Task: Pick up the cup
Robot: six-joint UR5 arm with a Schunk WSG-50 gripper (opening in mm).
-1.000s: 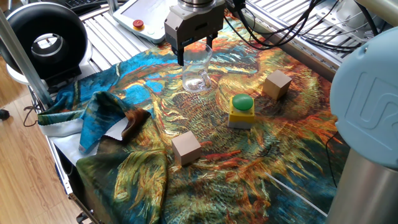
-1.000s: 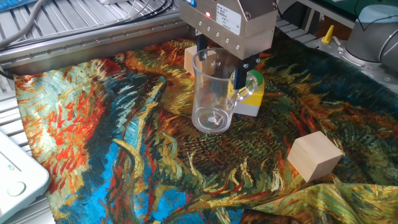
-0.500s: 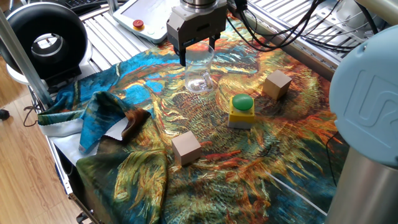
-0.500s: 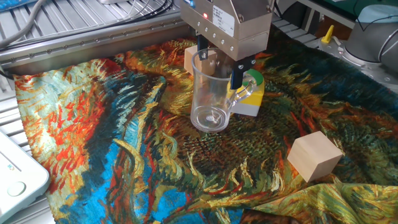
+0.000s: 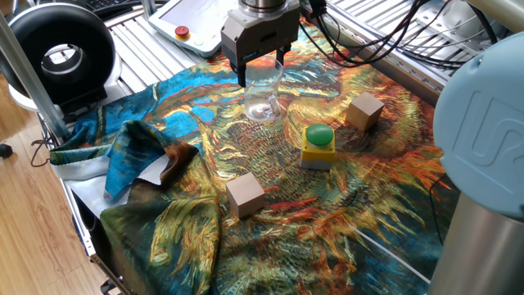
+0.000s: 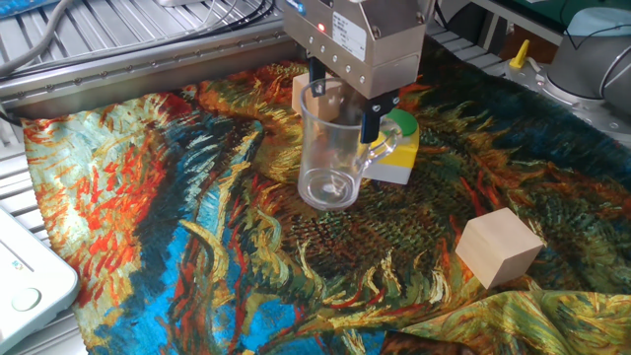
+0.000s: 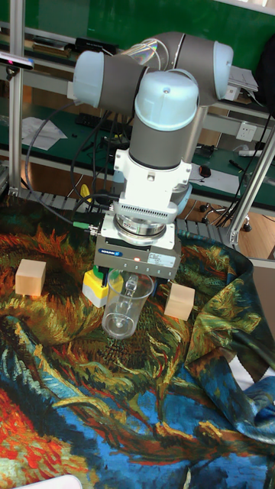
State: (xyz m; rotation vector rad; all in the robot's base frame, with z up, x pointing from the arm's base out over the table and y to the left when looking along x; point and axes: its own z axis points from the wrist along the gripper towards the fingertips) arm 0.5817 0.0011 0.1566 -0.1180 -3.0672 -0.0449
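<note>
tool [image 6: 340,99] fingers clamped on the clear cup's [image 6: 332,148] rim, cup hanging above the patterned cloth [image 6: 177,227].

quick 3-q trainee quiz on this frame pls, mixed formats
1. True or false: the cup lies on its side on the cloth.
2. How many wooden cubes are on the cloth? A) one B) two C) three
3. Fill in: the yellow block carries a ____ round button on top.

Key
1. False. It hangs upright, its rim between the fingers of the gripper.
2. B: one cube near the cloth's front edge in one fixed view, the other cube beyond the yellow block.
3. Green.
</note>
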